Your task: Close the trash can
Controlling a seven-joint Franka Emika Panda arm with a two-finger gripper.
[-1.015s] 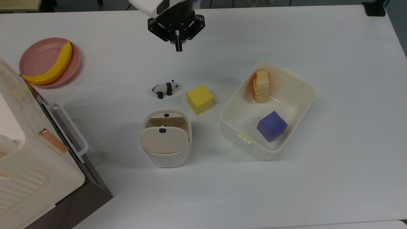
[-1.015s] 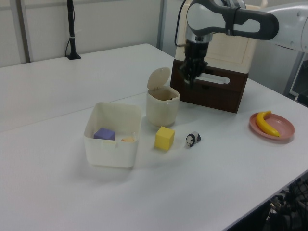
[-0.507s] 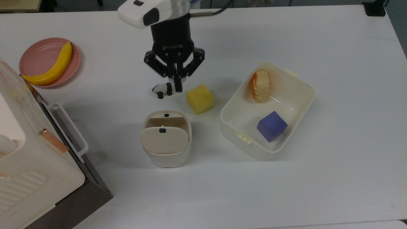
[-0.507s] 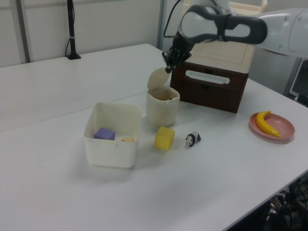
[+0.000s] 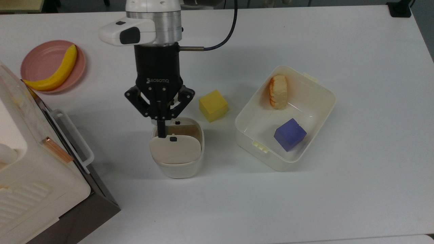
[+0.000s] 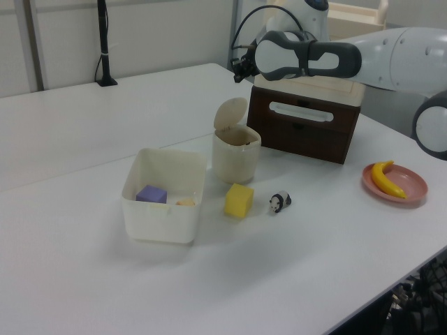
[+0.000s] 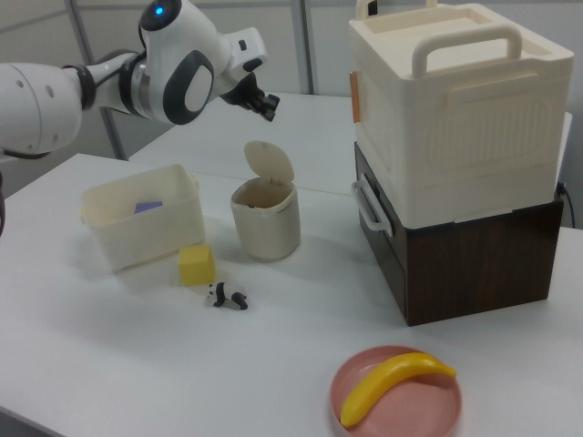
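Since a second ago my tool (image 5: 162, 134) came from the table's far edge to above the bin (image 5: 177, 149) | fingers pressed together | lid (image 7: 270, 164) upright, bin open between yellow block (image 5: 213, 105) and big appliance (image 7: 455, 137) | step: approach | next: get behind lid, push it down.

— Status of the trash can (image 6: 236, 155)?
— Centre of frame, on the white desk (image 6: 84, 279); lid (image 6: 230, 114) hinged upright, open.
— Adjacent items?
— Yellow cube (image 6: 239, 200) just below it; toy panda (image 6: 280, 202) to the right; cream tub (image 6: 166, 195) at left, holding a purple cube (image 6: 151, 194).
— Arm?
— Pincer (image 6: 241, 68) above the lid, upper centre.
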